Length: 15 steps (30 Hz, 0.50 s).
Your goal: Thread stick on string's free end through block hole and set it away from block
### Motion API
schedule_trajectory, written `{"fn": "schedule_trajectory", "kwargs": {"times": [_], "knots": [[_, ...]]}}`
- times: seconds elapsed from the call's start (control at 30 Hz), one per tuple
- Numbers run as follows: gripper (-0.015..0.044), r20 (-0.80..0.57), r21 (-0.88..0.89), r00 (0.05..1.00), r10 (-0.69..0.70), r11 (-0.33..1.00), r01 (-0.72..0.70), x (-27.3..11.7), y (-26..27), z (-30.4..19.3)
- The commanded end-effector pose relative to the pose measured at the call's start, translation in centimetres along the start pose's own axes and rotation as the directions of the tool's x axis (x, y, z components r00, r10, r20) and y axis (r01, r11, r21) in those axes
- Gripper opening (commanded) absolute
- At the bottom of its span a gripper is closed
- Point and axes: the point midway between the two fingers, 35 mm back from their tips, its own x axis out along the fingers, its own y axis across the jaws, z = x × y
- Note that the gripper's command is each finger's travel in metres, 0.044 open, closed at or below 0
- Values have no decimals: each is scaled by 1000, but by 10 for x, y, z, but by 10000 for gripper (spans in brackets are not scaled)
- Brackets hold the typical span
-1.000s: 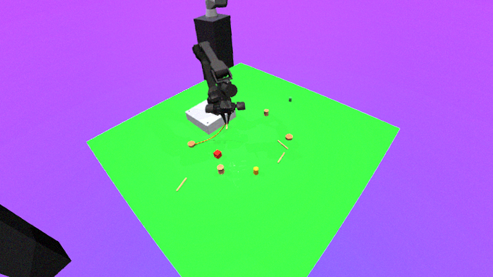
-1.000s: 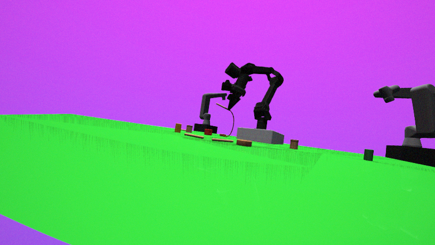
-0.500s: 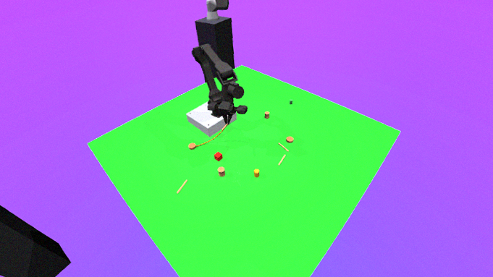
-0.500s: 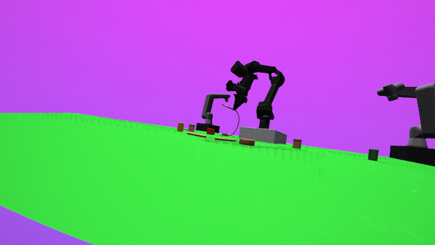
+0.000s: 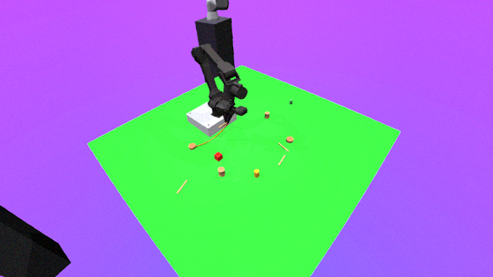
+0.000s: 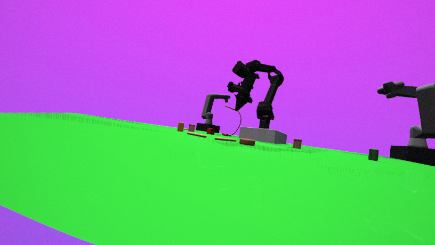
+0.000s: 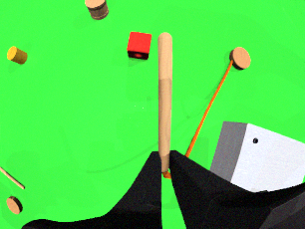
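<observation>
My gripper [image 5: 227, 122] [image 6: 236, 109] [image 7: 163, 157] is shut on the string's end of the wooden stick [image 5: 222, 125] [image 6: 230, 107] [image 7: 164, 95], high above the table. The stick's free end points away from the fingers, tilted slightly up in the exterior view. The orange string [image 5: 212, 139] [image 6: 240, 120] [image 7: 205, 116] hangs in a curve from the fingertips to the round button [image 5: 192, 146] [image 7: 241, 58] on the table. The red block [image 5: 218, 156] [image 6: 210, 131] [image 7: 140, 45] stands on the table; a dark hole shows on its near side in the wrist view. No string passes through it.
A barrel-like piece [image 5: 221, 172] [image 7: 97, 9] and a yellow cylinder [image 5: 256, 173] [image 7: 18, 55] stand near the block. Loose sticks, a second button [image 5: 289, 139], another barrel [image 5: 267, 115] and a green cylinder [image 6: 373, 154] stand or lie farther off. The white base [image 5: 209, 127] is beneath the arm.
</observation>
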Motion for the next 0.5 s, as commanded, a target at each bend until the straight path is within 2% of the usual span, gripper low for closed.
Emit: {"fn": "schedule_trajectory", "kwargs": {"times": [0.0,0.13,0.47], "knots": [[0,6,107,999,-32,994,31,-3,-1,-2],[0,8,169,999,-51,984,49,-4,-3,-4],[0,2,145,999,-47,988,47,-2,-3,-5]]}}
